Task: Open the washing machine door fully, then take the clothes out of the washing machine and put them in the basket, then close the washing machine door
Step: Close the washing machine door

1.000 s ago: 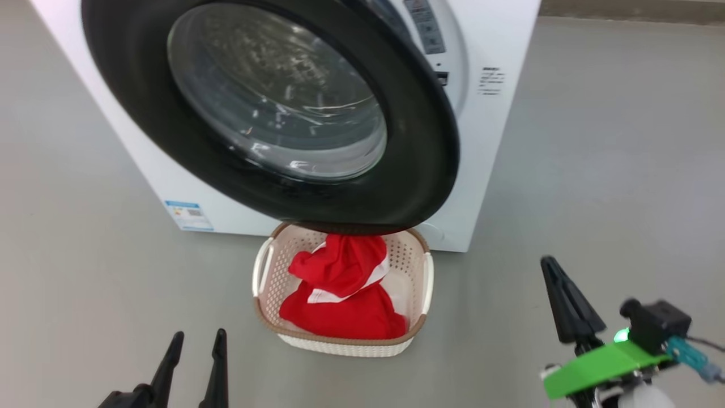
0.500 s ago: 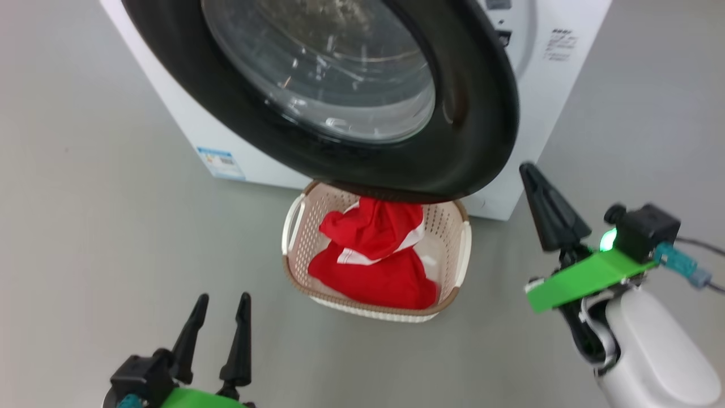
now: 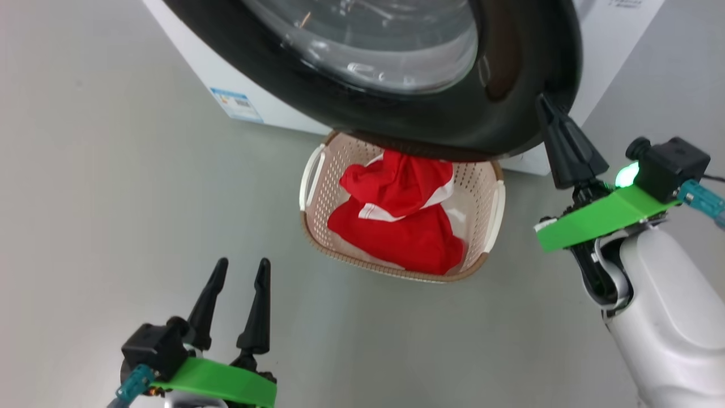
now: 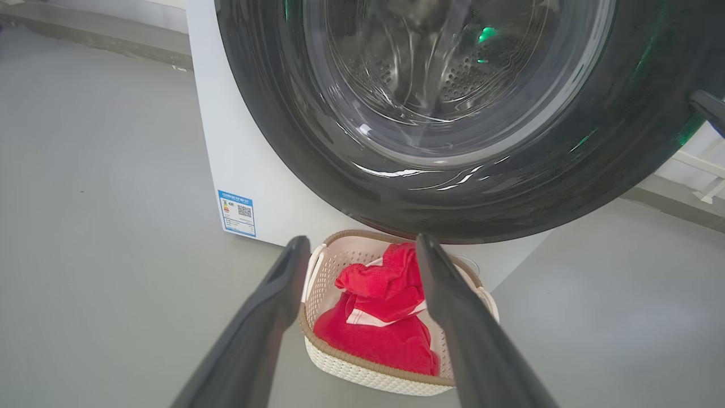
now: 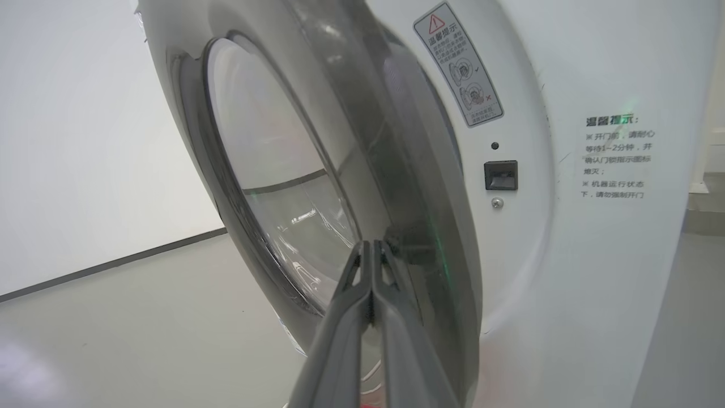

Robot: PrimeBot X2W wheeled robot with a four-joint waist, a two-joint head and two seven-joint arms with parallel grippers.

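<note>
- Since a second ago, our right gripper [image 3: 544, 102] has moved level over the floor [image 3: 113, 198] to the right edge of the washing machine door [image 3: 510, 73]. The head camera has turned too, so the whole picture is shifted.
- Its two long dark fingers are pressed together into one thin wedge and hold nothing. In the right wrist view, the right gripper [image 5: 374, 245] points at the door's edge [image 5: 351, 113]; we cannot tell if the tip touches it.
- Our left gripper [image 3: 243, 263] is held high above the floor, well back from the basket, with fingers spread wide and empty [image 4: 361, 241].
- The door stands open at an angle from the machine's front. Its broad round rim is glossy black, and its glass window [image 3: 385, 51] bulges like a clear bowl with bright reflections. Through it, the left wrist view shows the perforated steel drum [image 4: 470, 73].
- The washing machine [image 3: 612, 56] is a smooth white box with a small blue label sticker [image 3: 237, 103] low on its front.
- The basket [image 3: 391, 269] stands on the floor before the machine, its back part under the door. It is cream plastic with many small holes, a rounded rectangle with a brown woven-look rim and white side handles.
- The clothes [image 3: 402, 226] lie inside the basket: soft bright red fabric, crumpled in a heap, with white trim.
- The floor is smooth, matte grey.
</note>
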